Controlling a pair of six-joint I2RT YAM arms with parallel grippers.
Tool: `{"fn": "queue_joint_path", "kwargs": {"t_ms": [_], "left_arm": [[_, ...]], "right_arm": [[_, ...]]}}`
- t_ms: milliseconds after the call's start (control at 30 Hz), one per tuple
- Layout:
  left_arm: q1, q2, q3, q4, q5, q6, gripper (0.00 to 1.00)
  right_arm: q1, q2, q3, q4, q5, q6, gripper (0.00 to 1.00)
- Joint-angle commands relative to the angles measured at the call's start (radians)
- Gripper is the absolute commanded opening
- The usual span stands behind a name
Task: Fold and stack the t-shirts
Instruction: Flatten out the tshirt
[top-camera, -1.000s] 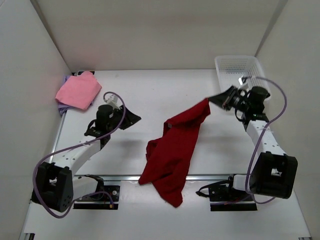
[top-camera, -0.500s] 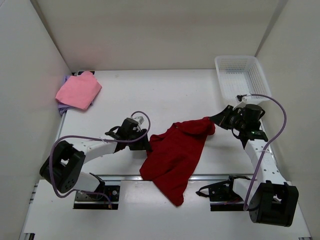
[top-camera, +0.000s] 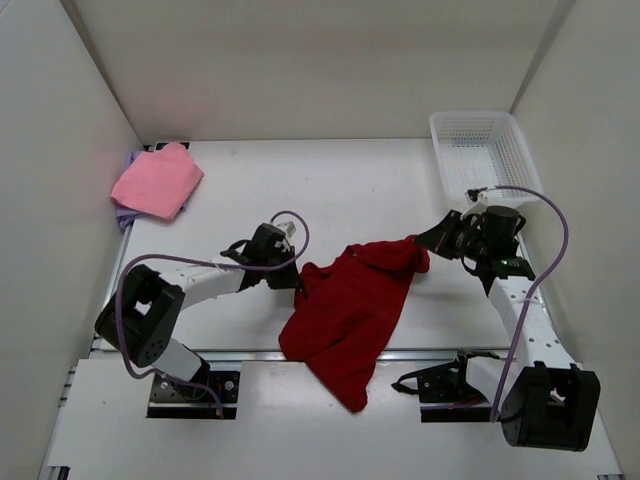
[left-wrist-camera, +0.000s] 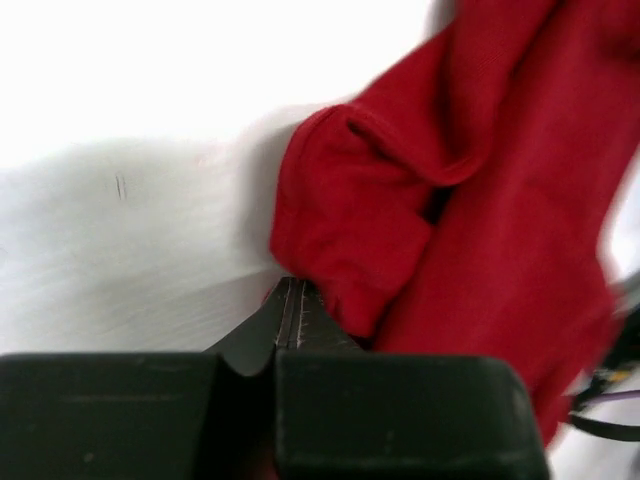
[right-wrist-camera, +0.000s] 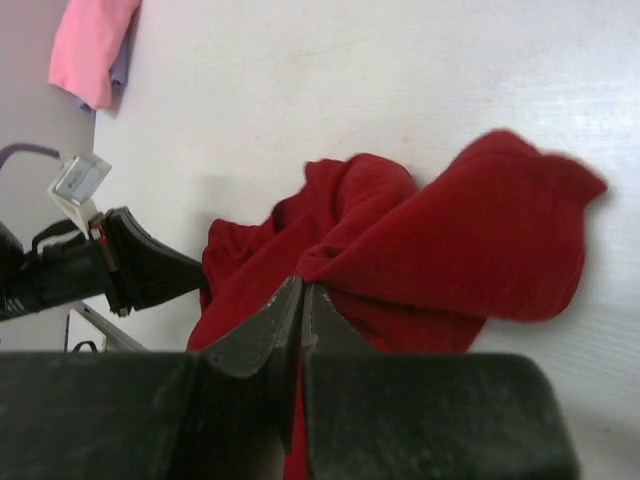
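Observation:
The dark red t-shirt (top-camera: 345, 310) lies crumpled mid-table, its lower part trailing over the front edge. My left gripper (top-camera: 298, 281) is shut at the shirt's left edge; in the left wrist view the closed tips (left-wrist-camera: 290, 287) pinch the hem of the red cloth (left-wrist-camera: 480, 200). My right gripper (top-camera: 424, 243) is shut on the shirt's upper right corner, and a red fold (right-wrist-camera: 450, 240) rises from its tips (right-wrist-camera: 302, 287). The pink t-shirt (top-camera: 155, 180) lies folded at the back left on top of the lavender t-shirt (top-camera: 127, 213).
A white lattice basket (top-camera: 480, 150) stands at the back right corner. White walls close the table on three sides. The front rail (top-camera: 230, 353) and the arm bases run along the near edge. A purple cable (top-camera: 545, 230) loops beside the right arm.
The right gripper lowered the hanging red shirt onto the table. The left arm swung right from the table's left side to the shirt's left edge and its jaws closed there.

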Motion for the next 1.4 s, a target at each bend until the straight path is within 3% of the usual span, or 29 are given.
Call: {"fn": "queue_joint_path", "kwargs": {"t_ms": [0, 133, 267, 367, 433, 500, 600, 667, 833, 867, 1067, 1167, 1300, 1367], "left_arm": [[0.049, -0.079, 0.153, -0.037, 0.039, 0.006, 0.0], [0.127, -0.131, 0.346, -0.161, 0.056, 0.041, 0.0], [0.264, -0.193, 0.49, -0.209, 0.138, 0.026, 0.0], [0.395, -0.263, 0.622, -0.298, 0.125, 0.048, 0.0], [0.4, -0.289, 0.665, -0.315, 0.071, 0.078, 0.0], [0.332, -0.286, 0.653, -0.347, 0.065, 0.094, 0.0], [0.255, -0.256, 0.476, -0.269, 0.16, 0.055, 0.01], [0.21, -0.219, 0.335, -0.229, 0.165, 0.041, 0.12], [0.098, -0.132, 0.202, -0.134, 0.083, 0.019, 0.39], [0.089, -0.11, 0.188, -0.114, 0.085, 0.015, 0.44], [0.04, 0.014, 0.187, -0.062, 0.096, 0.0, 0.52], [0.037, 0.034, 0.15, 0.01, 0.119, -0.03, 0.62], [0.025, 0.102, 0.173, 0.029, 0.056, -0.04, 0.63], [0.02, 0.152, 0.222, 0.02, 0.014, -0.034, 0.57]], "right_arm": [[0.029, 0.003, 0.157, 0.024, -0.019, -0.017, 0.0], [0.064, 0.032, 0.328, -0.033, -0.018, -0.026, 0.0], [0.061, 0.072, 0.525, -0.003, -0.139, 0.041, 0.0], [0.057, 0.087, 0.651, 0.014, -0.219, 0.089, 0.0], [0.066, 0.077, 0.702, 0.01, -0.216, 0.101, 0.0], [0.069, 0.055, 0.664, 0.021, -0.219, 0.102, 0.0], [0.057, 0.015, 0.532, 0.013, -0.217, 0.104, 0.0], [0.031, -0.034, 0.411, -0.005, -0.222, 0.086, 0.0], [-0.006, -0.132, 0.233, -0.145, -0.125, -0.036, 0.0], [0.003, -0.152, 0.195, -0.156, -0.101, -0.064, 0.0], [-0.005, -0.209, 0.031, -0.165, -0.096, -0.068, 0.0], [0.011, -0.215, -0.011, -0.134, -0.096, -0.05, 0.0], [0.03, -0.204, -0.038, -0.104, -0.113, -0.02, 0.0], [0.041, -0.198, -0.026, -0.097, -0.111, -0.025, 0.0]]}}
